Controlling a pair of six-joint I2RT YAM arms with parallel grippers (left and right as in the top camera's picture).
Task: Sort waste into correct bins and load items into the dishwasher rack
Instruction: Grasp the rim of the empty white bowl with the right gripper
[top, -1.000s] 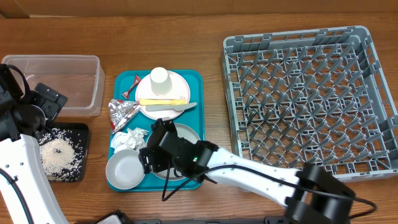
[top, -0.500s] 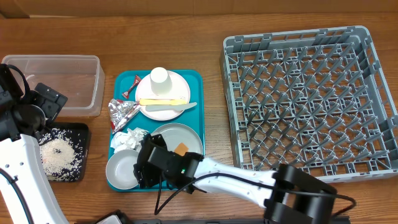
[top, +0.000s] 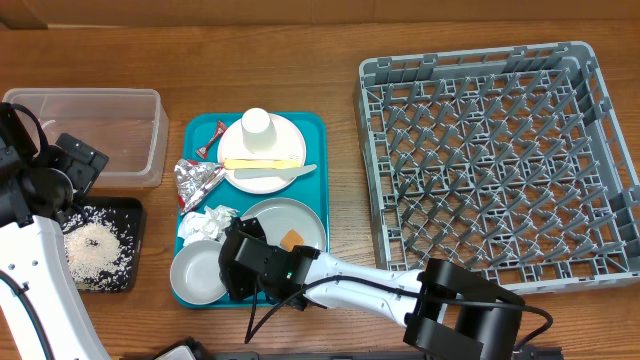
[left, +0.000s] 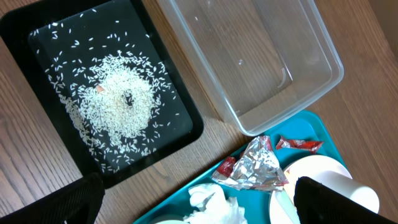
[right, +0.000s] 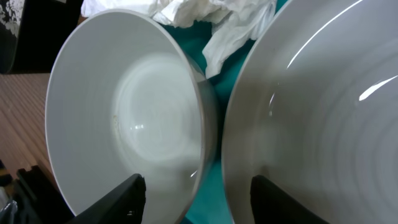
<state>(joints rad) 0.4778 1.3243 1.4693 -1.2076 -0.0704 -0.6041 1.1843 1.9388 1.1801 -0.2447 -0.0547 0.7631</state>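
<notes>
Since the earlier overhead frame the right arm has slid off the plate (top: 300, 218) toward the lower left, uncovering the orange square (top: 291, 239) and bringing the right gripper (right: 198, 193) to the bowl (right: 143, 124). The bowl sits empty at the lower-left corner of the teal tray (top: 318, 130), touching the plate's edge. The jaws stand partly open astride its near rim, one finger inside and one outside, with a gap on both sides and nothing held. Above it on the tray lie the napkin (top: 205, 222), foil (top: 197, 178) and red wrappers (top: 214, 135), then the white plate (top: 285, 135) carrying the cup (top: 258, 123) and utensils (top: 262, 163). At far left the black tray (top: 135, 215) holds a heap of rice (top: 95, 250), while the tub (top: 85, 95) above it is empty. The rack (top: 470, 62) on the right holds nothing. I judge the job barely begun (only the rice looks sorted): all other waste and every dish remain. The left gripper (left: 202, 199) hangs wide open and empty above the two bins.
</notes>
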